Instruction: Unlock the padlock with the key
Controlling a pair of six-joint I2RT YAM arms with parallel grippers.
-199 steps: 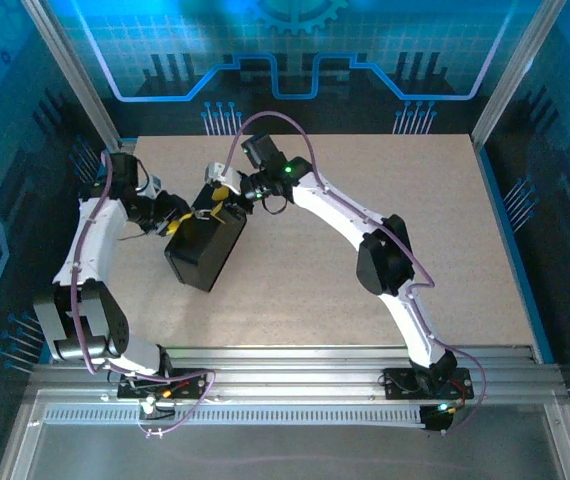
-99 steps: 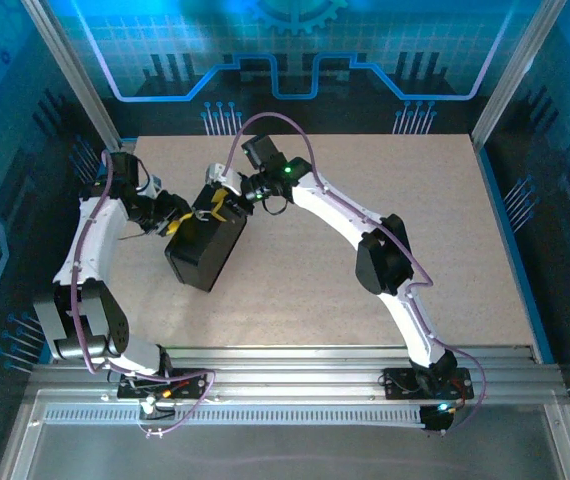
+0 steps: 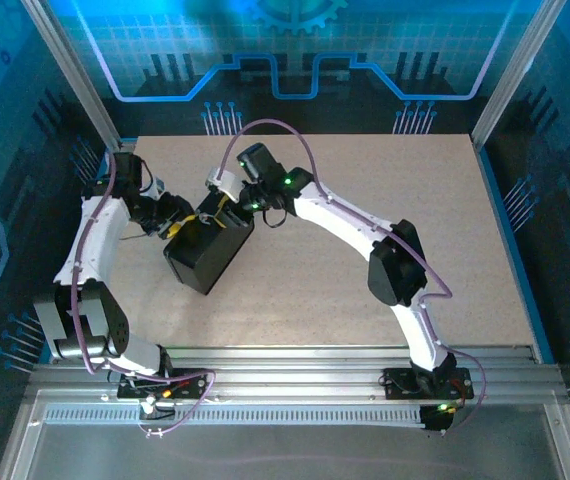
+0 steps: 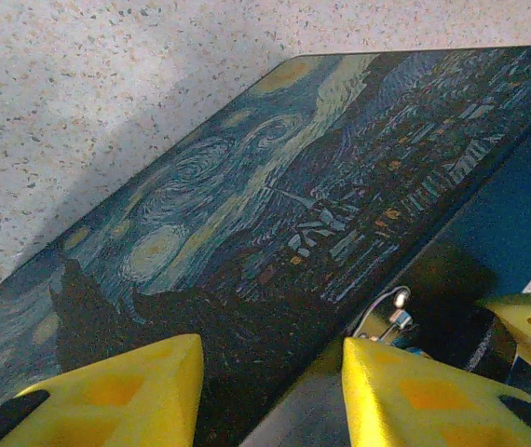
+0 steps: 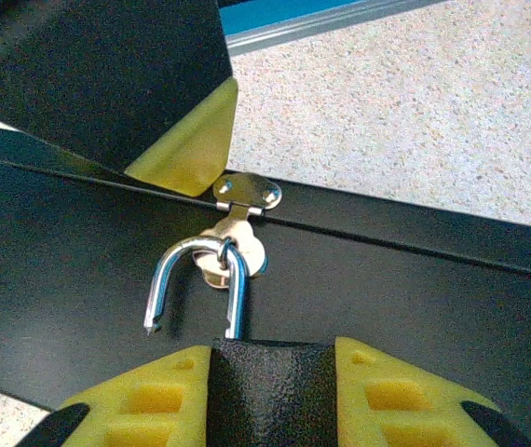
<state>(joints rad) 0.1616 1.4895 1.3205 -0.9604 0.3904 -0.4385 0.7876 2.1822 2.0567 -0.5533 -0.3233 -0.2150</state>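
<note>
The padlock (image 5: 270,386) has a black textured body that sits squeezed between the yellow fingers of my right gripper (image 5: 270,358). Its silver shackle (image 5: 196,251) stands sprung open, the free end out of the body, the other leg still hooked through the hasp ring (image 5: 247,193) on the dark box (image 5: 387,279). My left gripper (image 4: 270,349) is open and straddles the edge of the box's painted lid (image 4: 247,205). The shackle and hasp (image 4: 394,312) show just past its right finger. From above, both grippers (image 3: 180,213) (image 3: 223,205) meet at the box's far end (image 3: 205,255). The key is hidden.
The box lies at an angle on the speckled tabletop (image 3: 365,180), left of centre. Bare table stretches to the right and front of it. Metal frame posts (image 3: 75,80) and blue panels wall in the sides and the back.
My right gripper has narrowed onto the padlock's body and has hardly moved from its place at the box. The left gripper has widened slightly. The box has stayed put.
</note>
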